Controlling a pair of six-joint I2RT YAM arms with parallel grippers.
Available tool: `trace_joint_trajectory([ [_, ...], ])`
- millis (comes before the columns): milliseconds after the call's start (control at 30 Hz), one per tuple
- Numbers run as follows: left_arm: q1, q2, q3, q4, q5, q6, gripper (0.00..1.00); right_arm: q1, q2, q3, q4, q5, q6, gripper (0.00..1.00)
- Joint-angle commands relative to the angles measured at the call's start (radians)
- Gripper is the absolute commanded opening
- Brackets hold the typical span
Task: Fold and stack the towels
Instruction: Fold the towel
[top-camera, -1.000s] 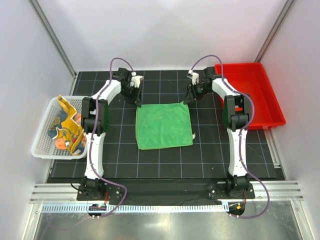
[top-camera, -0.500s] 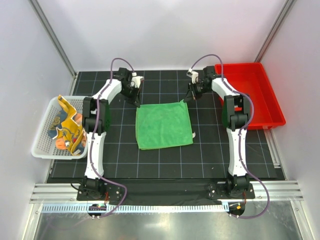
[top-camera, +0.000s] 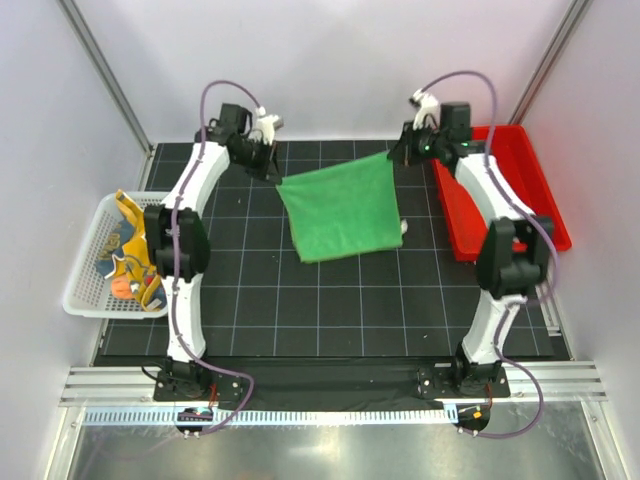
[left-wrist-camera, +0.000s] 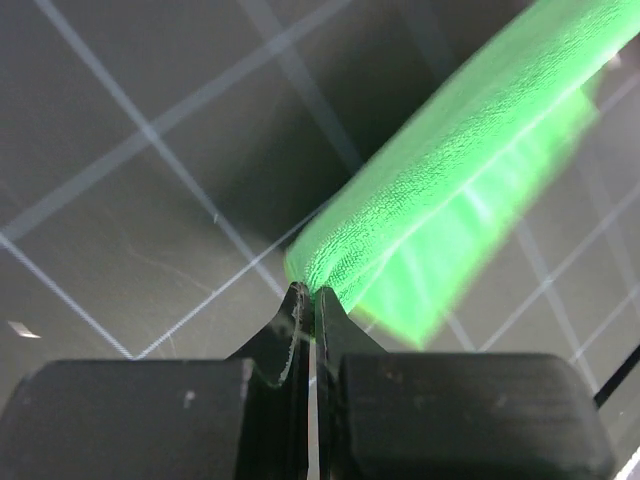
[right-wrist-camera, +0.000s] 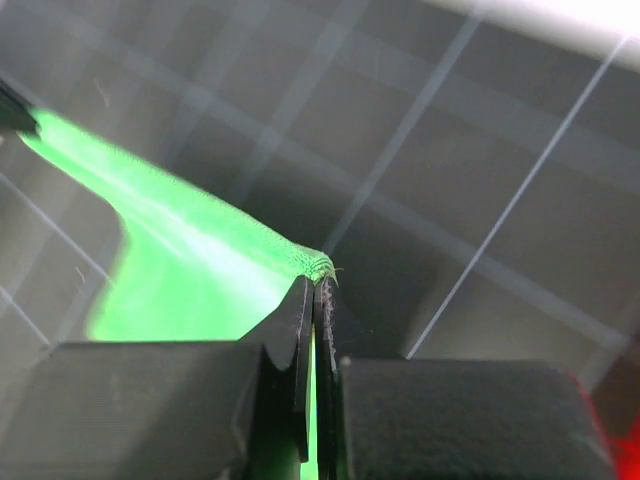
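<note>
The green towel (top-camera: 343, 210) hangs lifted over the black grid mat, stretched between both arms, its lower edge near the mat. My left gripper (top-camera: 277, 178) is shut on its far left corner; the left wrist view shows the green towel (left-wrist-camera: 450, 190) pinched at my left gripper (left-wrist-camera: 312, 292). My right gripper (top-camera: 394, 155) is shut on the far right corner, where the towel (right-wrist-camera: 190, 250) is nipped between the tips of the right gripper (right-wrist-camera: 318, 283). More towels, yellow, blue-grey and orange ones, lie crumpled in the white basket (top-camera: 82, 297) at the left.
A red tray (top-camera: 520, 180) stands at the right edge of the mat, beside my right arm. The white basket sits across the mat's left edge. A small white tag (top-camera: 404, 229) hangs at the towel's right side.
Both grippers have closed on the green towel's far corners and risen, lifting it off the mat and pulling it back and to the right. The arms have stretched farther out.
</note>
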Motion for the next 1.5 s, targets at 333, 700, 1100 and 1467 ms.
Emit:
trace_joint_trajectory([
  [333, 0.007, -0.410, -0.069, 0.082, 0.201, -0.056, 0.00, -0.005, -0.560, -0.283, 0.243, 0.148, 0.100, 0.01],
  [700, -0.085, -0.822, -0.495, 0.161, 0.175, -0.131, 0.00, 0.039, -1.090, -0.706, 0.221, 0.148, 0.300, 0.01],
  [1100, -0.168, -1.160, -0.890, 0.216, 0.093, -0.226, 0.00, 0.047, -1.484, -0.915, -0.004, 0.132, 0.467, 0.01],
  [1467, -0.300, -1.266, -0.941, 0.225, 0.064, -0.380, 0.00, 0.048, -1.665, -0.956, -0.036, 0.085, 0.608, 0.01],
])
